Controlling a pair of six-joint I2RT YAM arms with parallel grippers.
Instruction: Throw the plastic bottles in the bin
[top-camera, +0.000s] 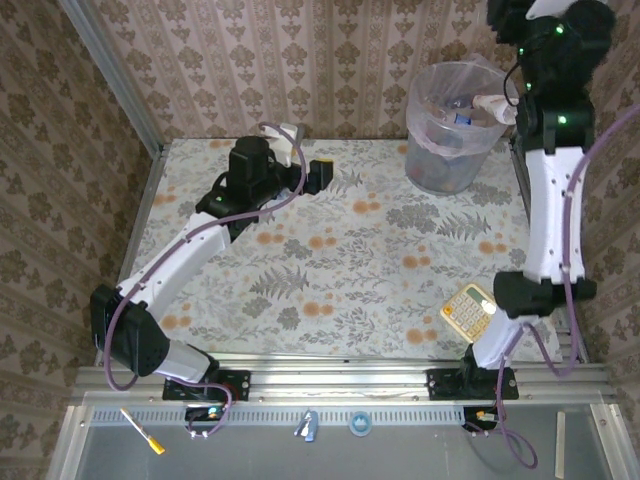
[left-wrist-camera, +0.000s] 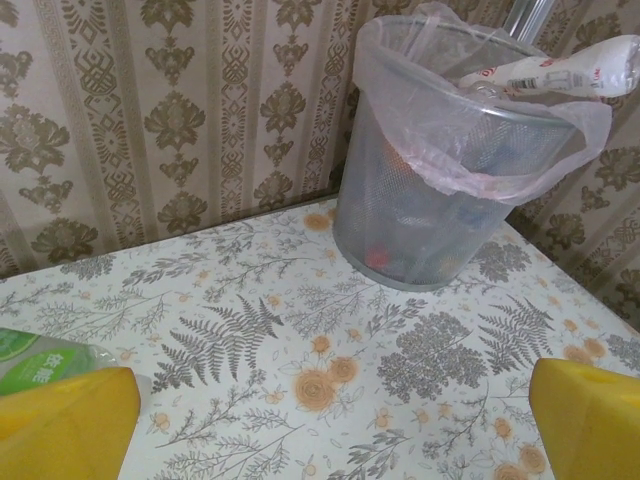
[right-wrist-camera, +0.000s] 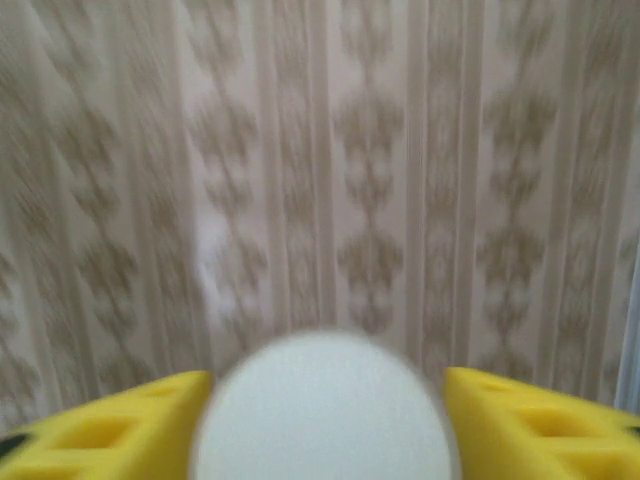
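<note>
The bin (top-camera: 450, 135) stands at the table's back right, lined with a pinkish bag, and several bottles show through its wall (left-wrist-camera: 420, 215). My right gripper (top-camera: 513, 104) hangs high beside the bin's rim, letting go of a white bottle (top-camera: 489, 103) that pokes out over the opening. The same bottle (left-wrist-camera: 560, 70) lies across the rim in the left wrist view, and a round end sits between the yellow fingers in the right one. My left gripper (top-camera: 320, 177) is at the back left, well above the table and open (left-wrist-camera: 335, 420). A green-labelled bottle (left-wrist-camera: 40, 362) lies just outside its left finger (left-wrist-camera: 65, 425).
A beige calculator (top-camera: 468, 308) lies by the right arm's base at the front right. Patterned walls close off the back and left of the floral table (top-camera: 340, 260). A metal post (left-wrist-camera: 530, 15) rises behind the bin.
</note>
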